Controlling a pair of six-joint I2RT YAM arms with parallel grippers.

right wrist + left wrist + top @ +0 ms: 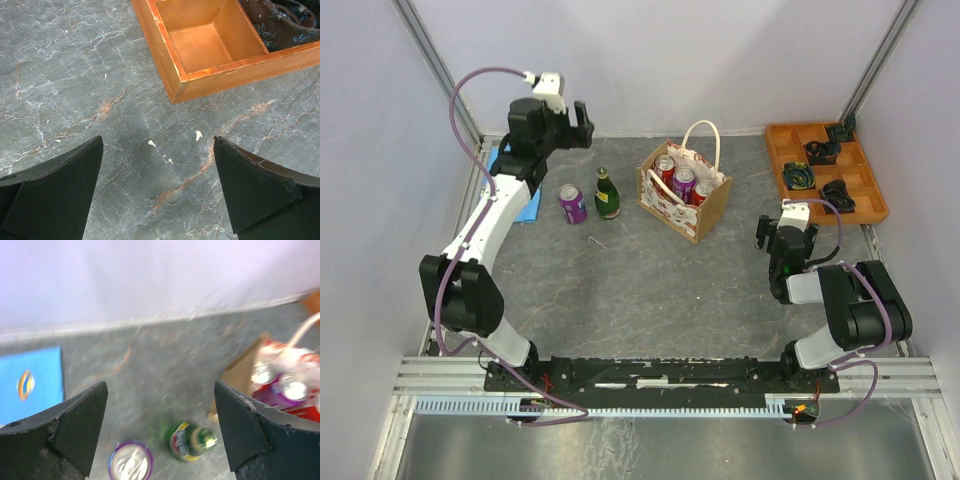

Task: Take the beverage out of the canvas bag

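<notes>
The tan canvas bag (708, 213) with white handles stands upright at mid-table. It holds a purple can (684, 180) between two red cans. In the left wrist view the bag (244, 371) is at the right edge, blurred. A second purple can (572, 203) and a green bottle (607, 195) stand on the table left of the bag; both show from above in the left wrist view, the can (131, 462) and the bottle (192, 440). My left gripper (582, 125) (161, 390) is open and empty, raised above and behind them. My right gripper (772, 232) (157, 142) is open and empty, low over bare table right of the bag.
An orange compartment tray (780, 150) with dark items stands at the back right; its near corner (175, 82) lies just ahead of my right gripper. A blue flat item (525, 205) (30, 385) lies at the left by the wall. White walls close in the back and sides.
</notes>
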